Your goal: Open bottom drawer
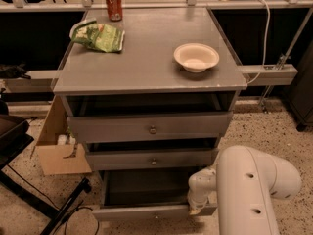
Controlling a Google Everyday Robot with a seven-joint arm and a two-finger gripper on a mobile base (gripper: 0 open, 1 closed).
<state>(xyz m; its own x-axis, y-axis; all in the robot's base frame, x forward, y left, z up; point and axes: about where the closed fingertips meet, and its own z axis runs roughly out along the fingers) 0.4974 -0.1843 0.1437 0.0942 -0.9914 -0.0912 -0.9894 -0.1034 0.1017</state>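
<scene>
The bottom drawer (142, 212) of the grey cabinet (146, 67) stands pulled out, and its shallow grey tray (146, 186) is in sight behind the slim front. My gripper (197, 207) hangs at the right end of that front, at the end of my white arm (254, 190), which fills the lower right of the camera view. The middle drawer (151, 159) and top drawer (149, 128) are each pulled out a little, with round metal knobs on their fronts.
On the cabinet top lie a white bowl (196, 57), a green chip bag (100, 35) and a red soda can (114, 5). A cardboard box (58, 148) stands on the floor to the left, beside a black stand leg (58, 212). A rail (269, 75) runs to the right.
</scene>
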